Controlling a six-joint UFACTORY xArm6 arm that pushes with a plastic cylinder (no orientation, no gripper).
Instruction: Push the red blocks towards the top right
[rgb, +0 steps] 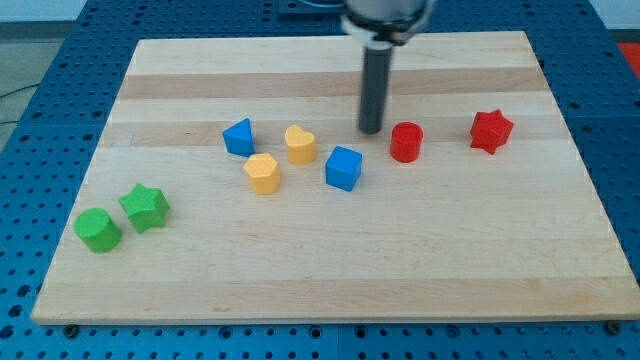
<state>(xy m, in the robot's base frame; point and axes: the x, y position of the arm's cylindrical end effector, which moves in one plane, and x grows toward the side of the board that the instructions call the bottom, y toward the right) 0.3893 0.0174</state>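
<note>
A red cylinder (406, 141) sits right of the board's middle. A red star (491, 131) lies further to the view's right, at about the same height. My tip (370, 131) is on the board just left of the red cylinder, a small gap apart, and slightly above it in the view. The rod rises straight up to the arm at the view's top.
A blue cube (343, 167) lies below and left of my tip. A yellow heart (299, 144), a yellow hexagon (262, 173) and a blue block (239, 137) sit further left. A green star (145, 207) and a green cylinder (98, 230) lie at the lower left. The wooden board (330, 270) rests on a blue perforated table.
</note>
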